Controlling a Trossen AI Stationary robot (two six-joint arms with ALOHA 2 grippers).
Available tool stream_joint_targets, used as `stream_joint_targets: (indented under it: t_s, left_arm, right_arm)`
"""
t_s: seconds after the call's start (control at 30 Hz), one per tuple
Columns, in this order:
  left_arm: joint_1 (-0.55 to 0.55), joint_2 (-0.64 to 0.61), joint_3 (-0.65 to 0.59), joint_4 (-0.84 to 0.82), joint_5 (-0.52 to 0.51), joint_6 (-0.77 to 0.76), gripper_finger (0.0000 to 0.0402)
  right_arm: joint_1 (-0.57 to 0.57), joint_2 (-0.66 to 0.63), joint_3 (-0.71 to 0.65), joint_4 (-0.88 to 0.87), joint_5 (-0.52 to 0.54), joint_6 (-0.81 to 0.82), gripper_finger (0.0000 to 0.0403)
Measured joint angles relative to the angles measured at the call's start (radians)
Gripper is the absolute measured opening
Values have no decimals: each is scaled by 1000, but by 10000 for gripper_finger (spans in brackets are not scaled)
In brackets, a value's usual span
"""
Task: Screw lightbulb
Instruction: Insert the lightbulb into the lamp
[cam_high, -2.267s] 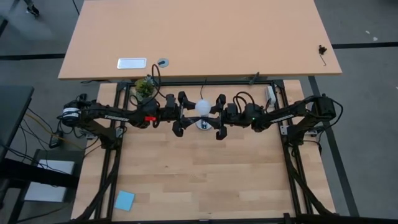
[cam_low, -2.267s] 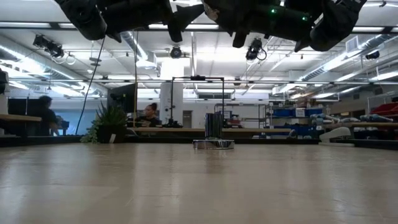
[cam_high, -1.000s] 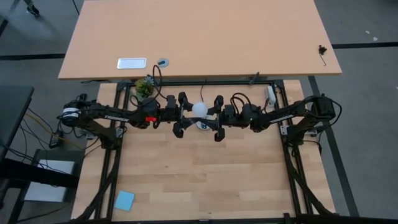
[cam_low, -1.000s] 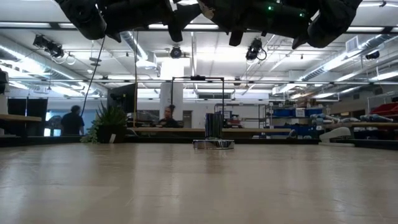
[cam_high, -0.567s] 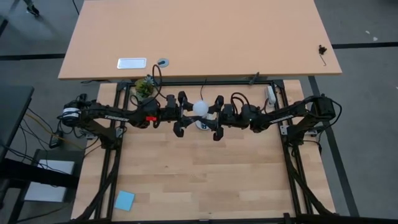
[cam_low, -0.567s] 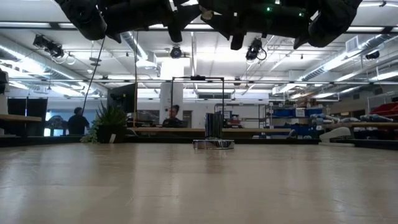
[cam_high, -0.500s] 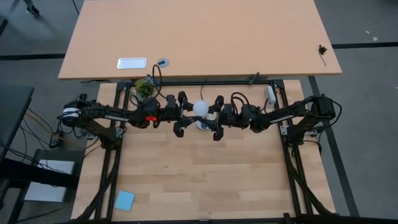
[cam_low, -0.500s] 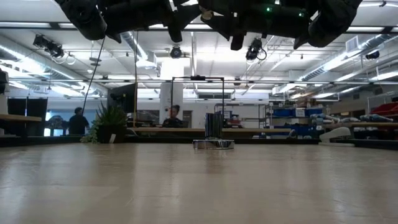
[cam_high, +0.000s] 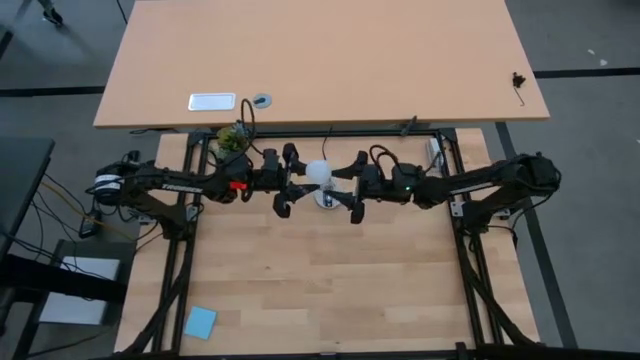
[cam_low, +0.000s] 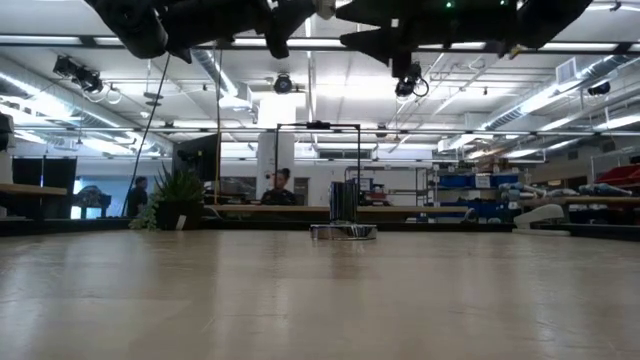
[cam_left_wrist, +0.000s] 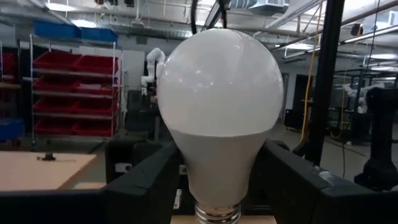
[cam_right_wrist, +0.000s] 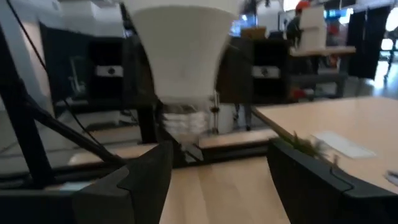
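Observation:
The white lightbulb (cam_high: 318, 173) hangs in the air over the middle of the table's far part, globe up, its silver screw base (cam_right_wrist: 183, 121) pointing down. My left gripper (cam_high: 287, 180) comes from the table's left and is shut on it. My right gripper (cam_high: 356, 186) stands open just to the bulb's right, its fingers (cam_right_wrist: 146, 180) short of the bulb and touching nothing. The round silver socket (cam_low: 343, 232) rests flat on the table below the bulb, partly hidden by it in the high view. My left gripper pinches the bulb's tapered neck (cam_left_wrist: 186, 168), just above the screw base, between its two fingers (cam_left_wrist: 146, 183). The fingers come about level from the table's left. The bulb stands upright in the hold, lifted clear above the socket.
A blue pad (cam_high: 200, 321) lies at the table's near left corner. A small plant (cam_high: 232, 142) stands at the far left edge. A second table (cam_high: 320, 60) beyond the far edge carries a white plate (cam_high: 211, 101). The socket's black cord (cam_high: 330, 135) runs to the far edge.
My right gripper has turned a little, almost in place. The bulb has passed from my right gripper to my left.

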Motion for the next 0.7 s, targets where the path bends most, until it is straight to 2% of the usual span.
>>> stream_joint_targets:
  t_s: [0.13, 0.33, 0.5, 0.7]
  left_arm:
    - [0, -2, 0, -68, -9, 32, 209]
    - [0, 5, 0, -203, -154, 89, 209]
    - [0, 76, 0, -181, -185, 102, 209]
    - [2, 212, 0, -64, -229, 128, 209]
  right_arm:
    - [0, -115, 0, -201, 40, 10, 268]
    - [-18, -227, 51, -515, 129, 109, 268]
    - [-23, -202, 127, -594, 129, 113, 268]
    - [-32, -138, 189, -639, 128, 135, 268]
